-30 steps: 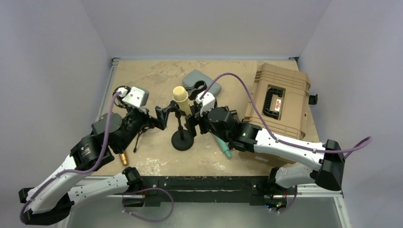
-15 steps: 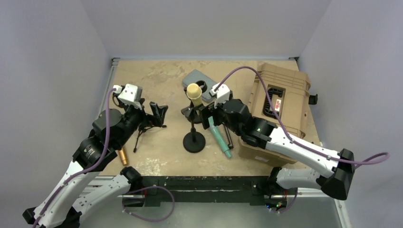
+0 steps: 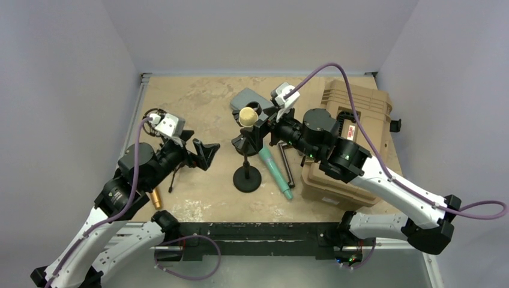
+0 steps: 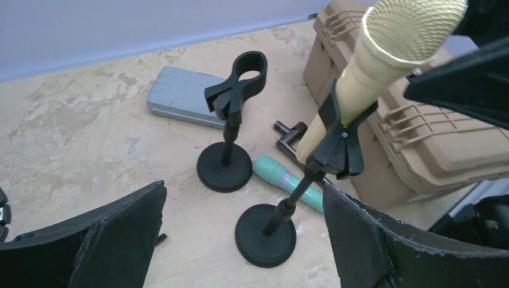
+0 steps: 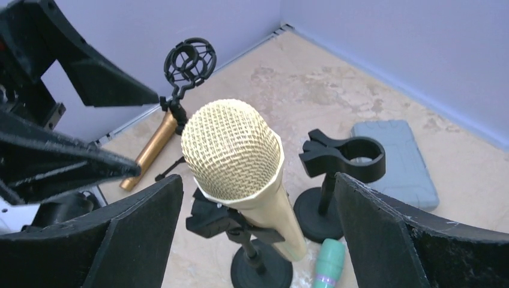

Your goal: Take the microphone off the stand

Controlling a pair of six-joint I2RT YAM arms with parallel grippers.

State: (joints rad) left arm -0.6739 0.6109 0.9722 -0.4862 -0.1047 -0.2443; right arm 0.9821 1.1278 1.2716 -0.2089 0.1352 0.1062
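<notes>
A cream microphone [image 3: 246,116] with a mesh head sits tilted in the clip of a black round-base stand [image 3: 247,179] at mid table. My right gripper [image 3: 257,131] is open, and in the right wrist view [image 5: 258,198] its jaws stand either side of the microphone [image 5: 240,156] without touching it. My left gripper [image 3: 204,153] is open and empty, left of the stand. In the left wrist view [image 4: 243,189] it faces the stand's base [image 4: 267,234] and the microphone [image 4: 372,72].
A second, empty clip stand [image 4: 231,120] is just behind. A green microphone [image 3: 275,171] and a black bent tool [image 3: 287,159] lie right of the stand. A tan case [image 3: 348,138] is at right, a grey box [image 3: 246,99] behind, and a gold microphone [image 3: 156,198] at left.
The stand with the microphone shifted right. My left gripper sank a little. My right gripper rose and moved back to the microphone's height.
</notes>
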